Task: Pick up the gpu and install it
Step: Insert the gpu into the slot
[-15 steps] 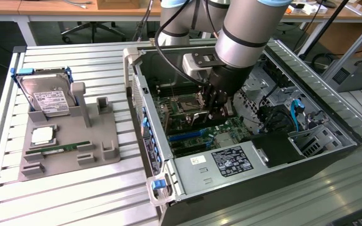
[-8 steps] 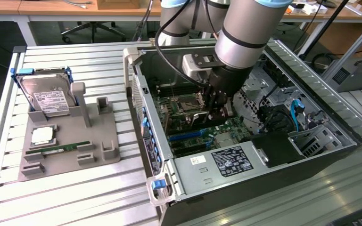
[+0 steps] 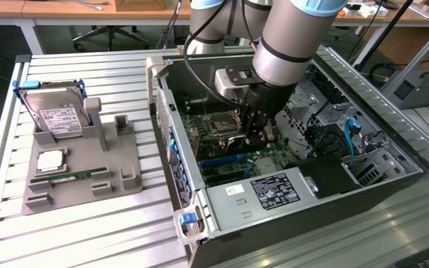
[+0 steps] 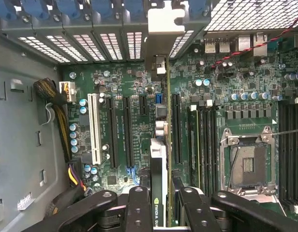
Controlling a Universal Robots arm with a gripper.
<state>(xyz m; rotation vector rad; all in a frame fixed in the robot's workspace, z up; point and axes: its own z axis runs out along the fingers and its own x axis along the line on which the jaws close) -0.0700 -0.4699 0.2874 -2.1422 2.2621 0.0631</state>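
The gripper (image 4: 161,195) is clamping the thin dark gpu (image 4: 158,159) edge-on over the green motherboard (image 4: 120,77), silver bracket (image 4: 166,21) at the motherboard's edge, long black slots (image 4: 111,130) lying open alongside.

UR arm (image 3: 292,33) slants steeply down from the top of the exterior view, grey forearm nr. vertical, wrist bent downward. Gripper (image 3: 258,129) points straight down, its two black fingers (image 4: 138,208) clamped vs. opposite faces of the gpu (image 4: 158,166), card held edge-on betw. them.
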